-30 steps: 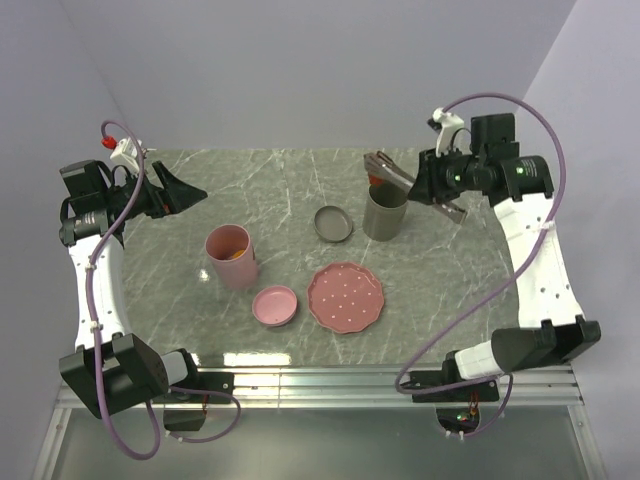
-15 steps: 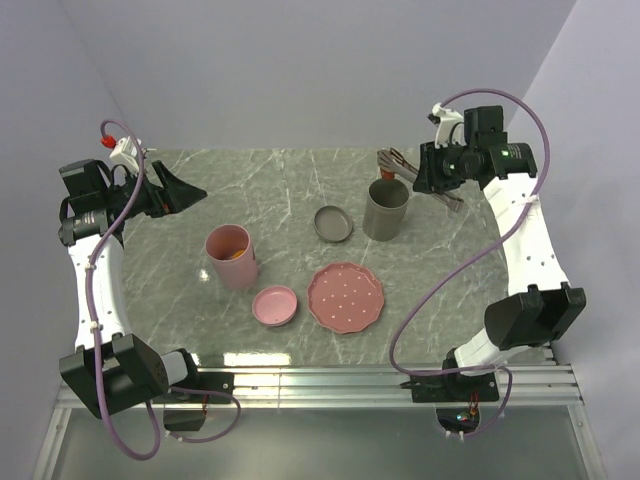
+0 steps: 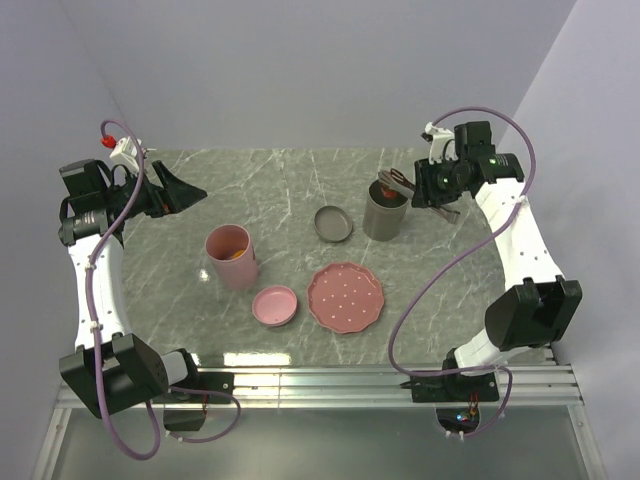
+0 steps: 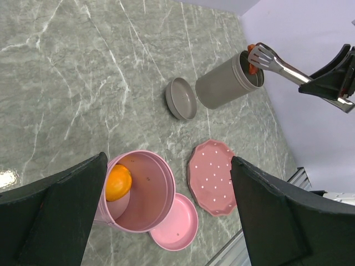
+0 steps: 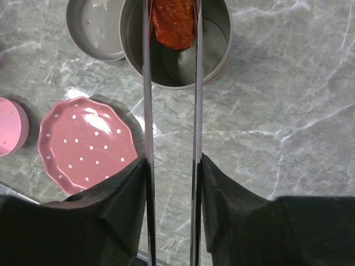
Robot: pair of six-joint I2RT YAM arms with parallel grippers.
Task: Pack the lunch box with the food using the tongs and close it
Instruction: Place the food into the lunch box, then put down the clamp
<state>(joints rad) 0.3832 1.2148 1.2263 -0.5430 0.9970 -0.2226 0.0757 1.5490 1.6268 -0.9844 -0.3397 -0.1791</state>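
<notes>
Right wrist view shows the right gripper, fingers clamped on the tongs, whose sausage bit, over the grey lunch box, is best released low and centred; left gripper fingers apart.

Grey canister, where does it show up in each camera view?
Top external: grey canister right of centre, towards the back.
Left wrist: upper right.
Right wrist: top centre, under the tongs.
Shared landmark: the pink scalloped plate, visible in all three.

No text, label or number can be read anywhere.
</notes>
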